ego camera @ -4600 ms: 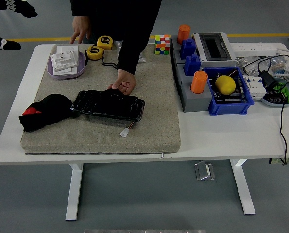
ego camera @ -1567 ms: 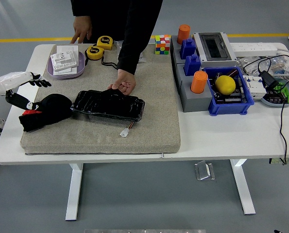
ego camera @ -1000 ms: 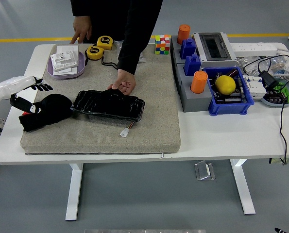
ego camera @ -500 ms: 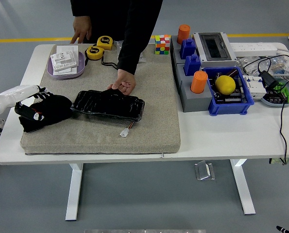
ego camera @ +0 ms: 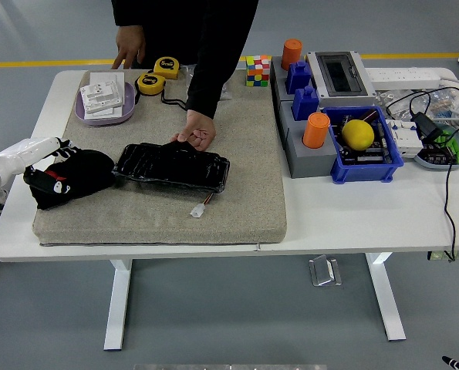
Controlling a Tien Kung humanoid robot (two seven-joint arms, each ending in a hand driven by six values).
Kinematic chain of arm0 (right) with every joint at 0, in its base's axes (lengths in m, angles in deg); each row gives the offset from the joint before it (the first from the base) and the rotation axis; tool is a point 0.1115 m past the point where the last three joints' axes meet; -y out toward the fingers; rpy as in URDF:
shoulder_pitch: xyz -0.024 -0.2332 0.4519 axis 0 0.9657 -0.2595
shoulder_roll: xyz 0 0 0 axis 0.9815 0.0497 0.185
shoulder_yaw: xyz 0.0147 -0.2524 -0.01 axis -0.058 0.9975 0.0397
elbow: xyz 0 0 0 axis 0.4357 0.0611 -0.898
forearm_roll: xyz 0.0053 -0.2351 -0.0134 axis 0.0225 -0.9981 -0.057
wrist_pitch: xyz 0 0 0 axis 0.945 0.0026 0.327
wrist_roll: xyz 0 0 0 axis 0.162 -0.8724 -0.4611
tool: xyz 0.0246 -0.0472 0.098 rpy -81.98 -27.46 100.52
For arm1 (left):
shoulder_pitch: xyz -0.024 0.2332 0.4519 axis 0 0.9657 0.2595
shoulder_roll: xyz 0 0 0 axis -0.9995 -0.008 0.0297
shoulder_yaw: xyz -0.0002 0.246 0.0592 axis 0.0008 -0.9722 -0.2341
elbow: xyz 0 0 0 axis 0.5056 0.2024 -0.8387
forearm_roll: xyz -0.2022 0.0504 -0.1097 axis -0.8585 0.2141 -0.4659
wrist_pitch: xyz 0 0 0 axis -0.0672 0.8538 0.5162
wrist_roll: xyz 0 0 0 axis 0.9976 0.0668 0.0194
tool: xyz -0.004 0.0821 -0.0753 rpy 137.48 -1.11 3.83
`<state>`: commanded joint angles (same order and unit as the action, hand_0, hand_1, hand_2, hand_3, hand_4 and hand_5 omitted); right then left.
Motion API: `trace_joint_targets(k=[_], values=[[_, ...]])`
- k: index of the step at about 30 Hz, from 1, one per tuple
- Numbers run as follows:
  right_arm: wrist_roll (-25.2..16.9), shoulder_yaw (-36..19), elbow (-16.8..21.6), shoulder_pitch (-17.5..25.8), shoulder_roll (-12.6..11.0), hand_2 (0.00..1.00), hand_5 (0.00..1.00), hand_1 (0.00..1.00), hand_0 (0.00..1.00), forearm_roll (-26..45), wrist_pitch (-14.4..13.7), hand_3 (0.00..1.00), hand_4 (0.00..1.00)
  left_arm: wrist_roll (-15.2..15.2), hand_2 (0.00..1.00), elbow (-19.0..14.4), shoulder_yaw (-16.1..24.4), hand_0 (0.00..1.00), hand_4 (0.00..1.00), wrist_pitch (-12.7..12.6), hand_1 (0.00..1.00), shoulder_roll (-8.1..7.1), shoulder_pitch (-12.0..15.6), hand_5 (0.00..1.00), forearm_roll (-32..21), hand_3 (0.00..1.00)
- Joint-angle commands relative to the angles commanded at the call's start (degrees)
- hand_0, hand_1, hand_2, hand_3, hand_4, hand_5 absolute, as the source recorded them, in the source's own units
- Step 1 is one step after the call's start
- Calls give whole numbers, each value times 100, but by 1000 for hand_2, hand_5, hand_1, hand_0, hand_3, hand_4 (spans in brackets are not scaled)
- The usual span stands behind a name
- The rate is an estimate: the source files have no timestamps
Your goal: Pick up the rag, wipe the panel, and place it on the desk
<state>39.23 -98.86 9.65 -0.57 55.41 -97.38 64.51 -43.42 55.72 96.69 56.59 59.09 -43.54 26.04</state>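
1. Left hand [ego camera: 48,162] is on the rag [ego camera: 73,177]. Its fingers [ego camera: 62,153] look draped over the rag's 9 o'clock end. I can't tell whether they have closed on it or just rest there, black on black.
2. The rag is a black bunch with a red patch, on the mat [ego camera: 163,208] at the desk's [ego camera: 352,216] 9 o'clock side. It touches the panel's [ego camera: 172,166] left end.
3. My read is that this is the pick-up step. The white forearm comes in low from 9 o'clock, so the hand meets the rag side-on.
4. The panel is glossy black and lies flat mid-mat. A short lead with a white plug trails off its 5 o'clock corner.
5. The person's hand [ego camera: 196,132] presses the panel's 12 o'clock edge, probably to stop it sliding during the wipe. Their other hand [ego camera: 129,45] rests on the desk's far edge.
6. The mat likely gives grip and protects the panel face.
7. Right hand is not in view, except for a fingertip.
8. Writing: the yellow tapes [ego camera: 158,75] at 11 o'clock carry dark print, too small to read. The tray's [ego camera: 106,104] white cards are also illegible. No brand can be read anywhere.
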Motion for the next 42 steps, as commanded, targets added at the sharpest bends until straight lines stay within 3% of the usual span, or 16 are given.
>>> trace_joint_targets(k=[5,6,23,24,29,30,42], values=[[-2,-8,1,-5,1,725,589,736,777,-12,-2,678,998,0,605,-18,-25,550,908,-168,648,-12,25,165,-241,618],[-2,-14,1,-7,1,725,588,736,777,-18,-4,679,998,-6,536,-14,-41,464,874,-171,529,-13,29,78,-265,558],[1,-52,-4,-4,-27,725,588,736,776,-38,-4,679,998,43,517,-100,-257,408,873,-296,481,-1,118,118,-353,550],[0,-55,-3,-4,-29,725,588,736,777,-40,-5,679,998,33,492,-96,-266,350,844,-316,399,0,117,130,-374,551],[1,-31,-3,-5,-32,725,588,736,777,-29,-1,679,998,28,492,-138,-268,350,844,-387,399,-24,136,130,-428,551],[1,-33,-3,-6,-31,725,588,736,777,-30,0,679,998,28,409,-139,-265,311,774,-388,298,-27,136,79,-431,551],[3,-35,-9,-23,-29,725,587,736,777,-21,0,679,998,-22,348,-256,-241,295,766,-406,237,-96,176,57,-501,539]])
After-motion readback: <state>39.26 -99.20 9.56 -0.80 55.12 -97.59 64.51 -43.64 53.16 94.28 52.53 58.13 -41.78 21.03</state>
